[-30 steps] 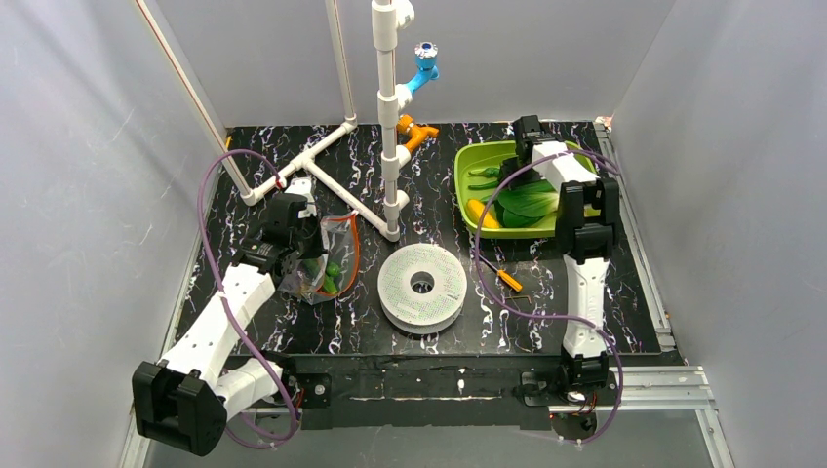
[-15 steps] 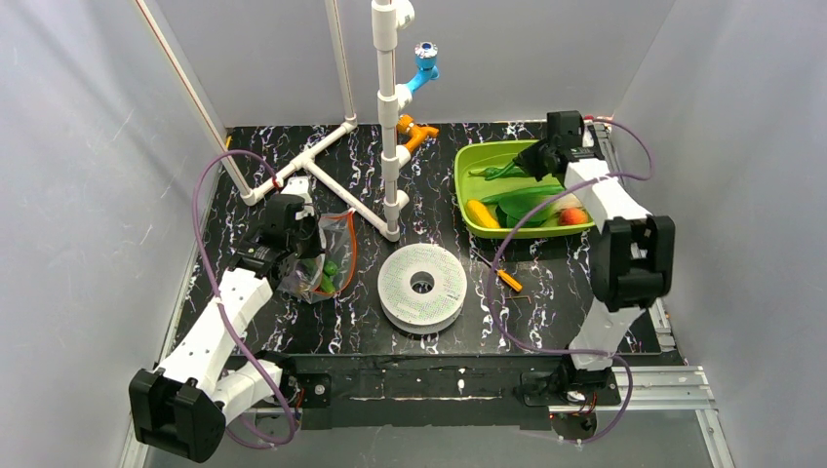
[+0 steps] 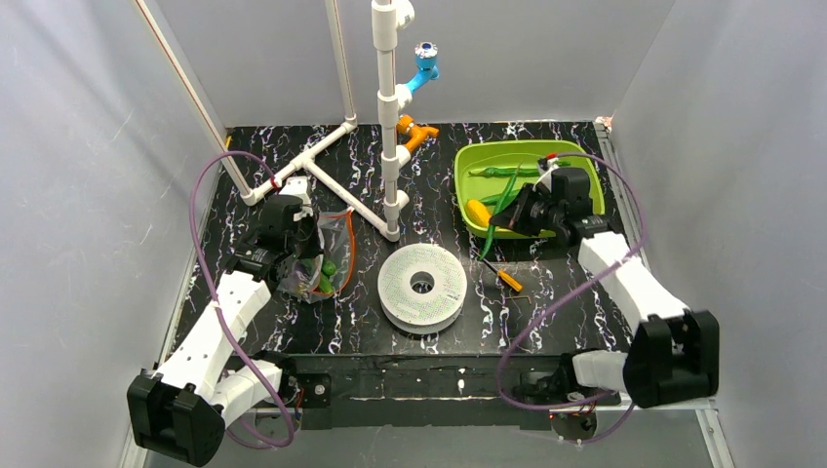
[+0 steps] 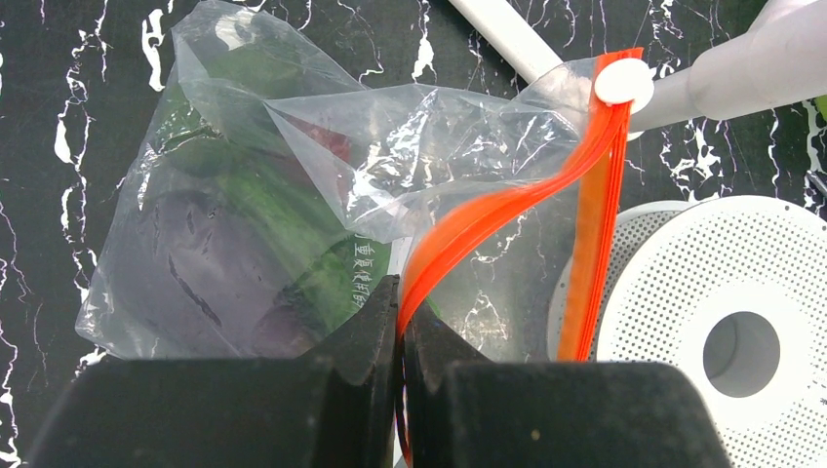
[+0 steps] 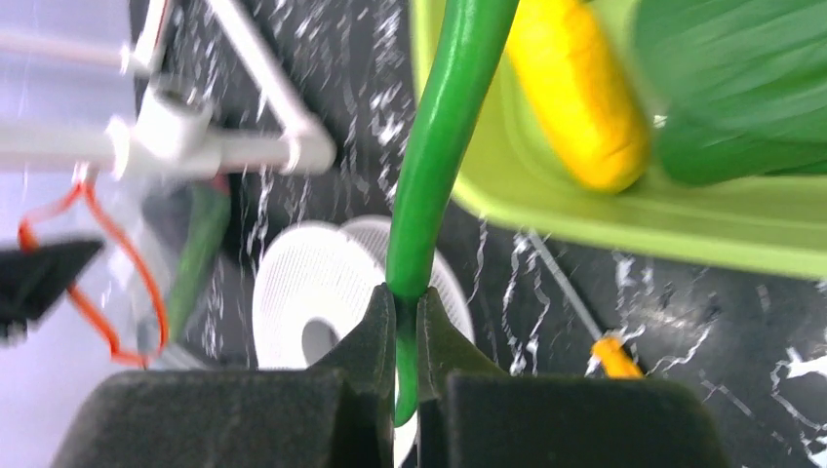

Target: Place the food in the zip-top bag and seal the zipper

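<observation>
The zip-top bag (image 3: pixel 318 261) lies left of centre on the table, its mouth open. My left gripper (image 4: pixel 400 314) is shut on its orange-red zipper (image 4: pixel 507 203), near the strip's lower end. The white slider (image 4: pixel 624 81) sits at the far end. Inside the bag (image 4: pixel 293 185) are a purple eggplant (image 4: pixel 180 263) and green food (image 4: pixel 283 210). My right gripper (image 5: pixel 407 312) is shut on the thin end of a long green pepper (image 5: pixel 444 146). The pepper (image 3: pixel 491 226) hangs over the near left edge of the lime-green tray (image 3: pixel 466 161). A yellow banana (image 5: pixel 575 93) and bok choy (image 5: pixel 741 88) lie in the tray.
A white perforated disc (image 3: pixel 422 285) sits mid-table between bag and tray. An orange-handled screwdriver (image 3: pixel 507 278) lies right of it. A white pipe frame (image 3: pixel 332 185) with an upright post (image 3: pixel 388 117) stands behind the bag. Grey walls close in both sides.
My right arm swung from the tray's far side to its near left edge, carrying the green pepper. The left gripper kept hold of the zipper, nearly still.
</observation>
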